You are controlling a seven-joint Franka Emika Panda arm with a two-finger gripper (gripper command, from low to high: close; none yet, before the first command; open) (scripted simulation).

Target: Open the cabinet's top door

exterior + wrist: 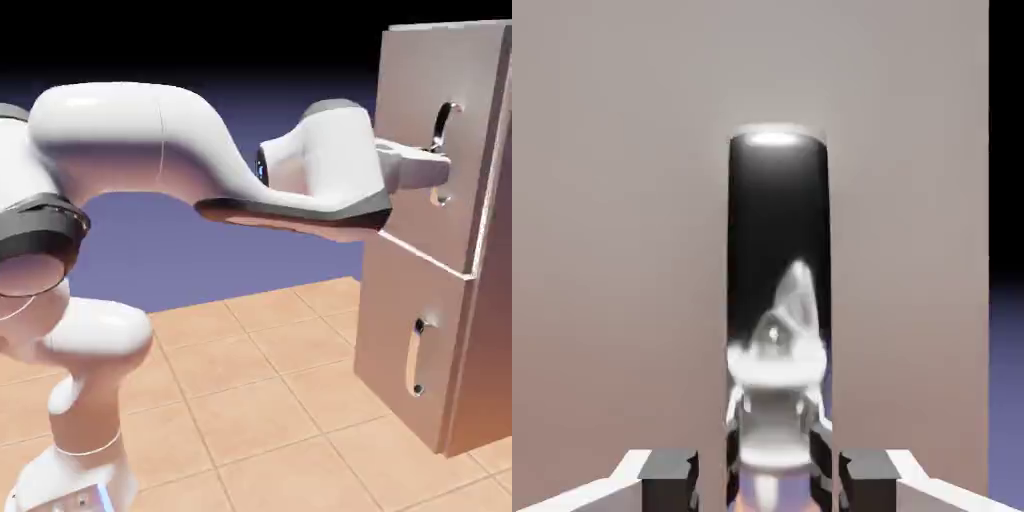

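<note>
The cabinet [492, 330] stands at the right of the exterior view, a tall beige-grey box. Its top door [415, 80] carries a curved vertical silver handle [444, 122]. My gripper [437, 168] reaches level from the left and is open around the lower part of that handle. In the hand view the handle [777, 230] is a dark reflective bar running up the middle of the door panel [612, 200]. It sits between my two grey fingertips [669, 482], and my gripper [769, 480] stands open around it. I cannot tell whether the door is ajar.
Below the top door is the shorter lower door [390, 330] with its own small silver handle [415, 360]. The cabinet rests on a tiled tan floor [260, 400]. My white arm [150, 140] spans the left and middle of the exterior view.
</note>
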